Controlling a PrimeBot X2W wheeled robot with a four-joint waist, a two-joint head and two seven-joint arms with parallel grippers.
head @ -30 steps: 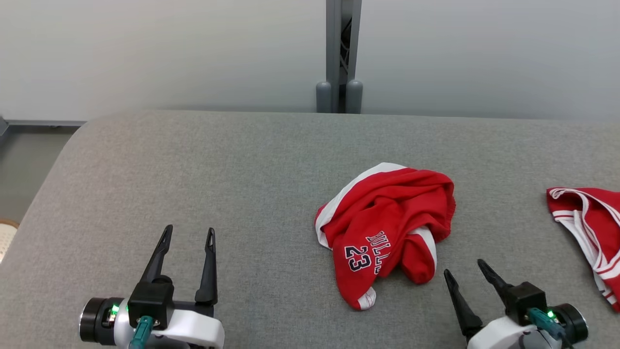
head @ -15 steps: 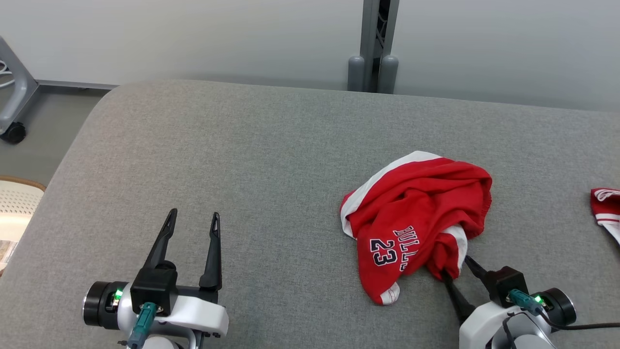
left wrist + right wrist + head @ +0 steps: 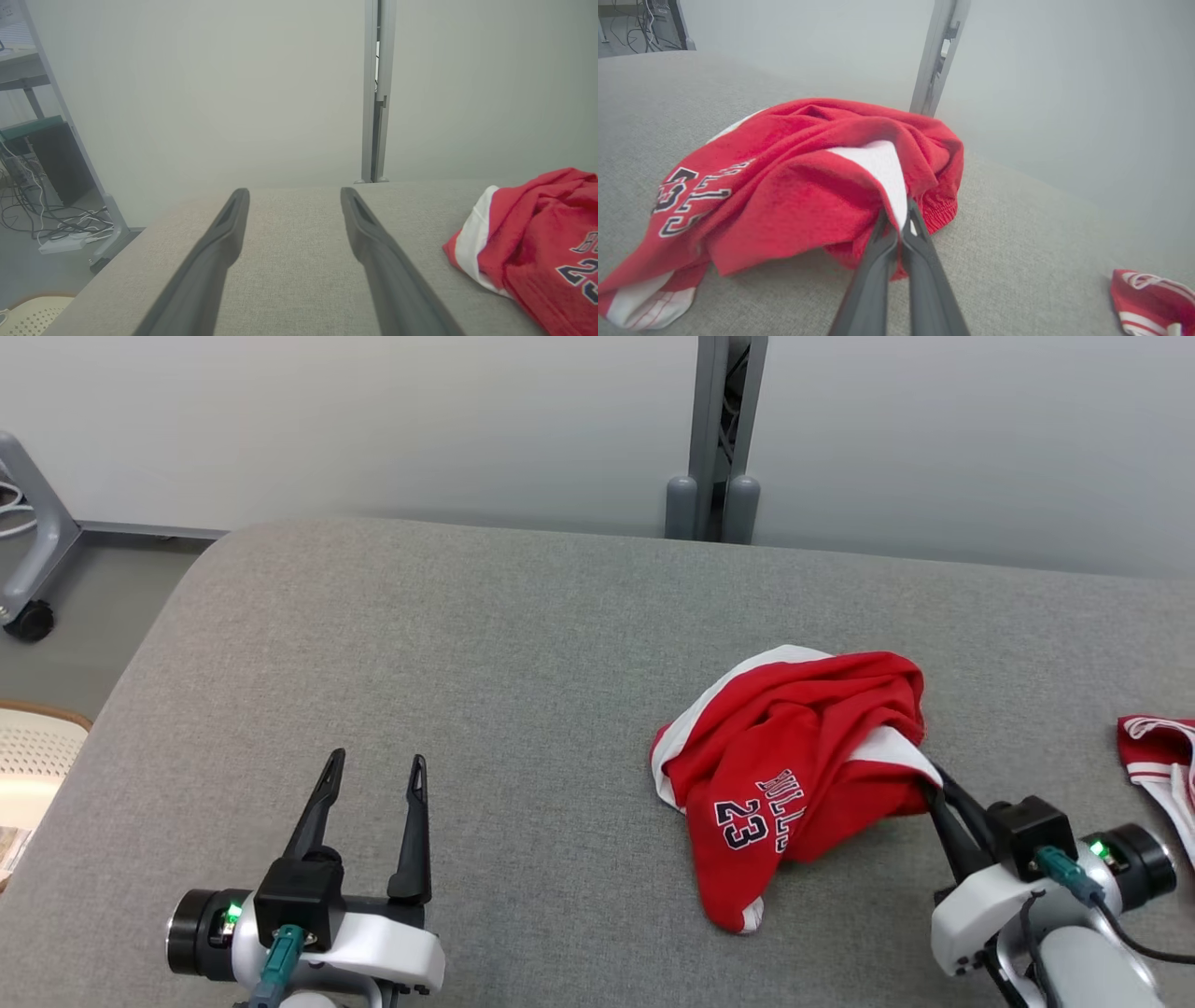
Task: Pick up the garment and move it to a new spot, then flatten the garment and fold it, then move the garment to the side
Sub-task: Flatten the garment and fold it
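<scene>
The garment [image 3: 794, 775] is a crumpled red pair of shorts with white side stripes and a dark "23", lying right of centre on the grey padded table [image 3: 485, 644]. My right gripper [image 3: 934, 777] is shut on the white-striped edge at its right side, lifting that fold off the surface. In the right wrist view the two fingers pinch the cloth [image 3: 896, 186] at my gripper [image 3: 896, 219]. My left gripper [image 3: 375, 767] stands open over bare table at the lower left, well away from the garment [image 3: 537, 242]; its gripper [image 3: 294, 196] holds nothing.
A second red and white garment [image 3: 1158, 756] lies at the table's right edge, also seen as a red garment [image 3: 1148, 298] in the right wrist view. A grey post [image 3: 719, 429] stands behind the table. A frame leg with a caster [image 3: 33, 560] and a cream basket [image 3: 28, 756] stand left.
My right gripper moved forward onto the garment's right side, shut on the white-striped edge and raised it. The head camera has shifted. The left gripper stays open in place.
</scene>
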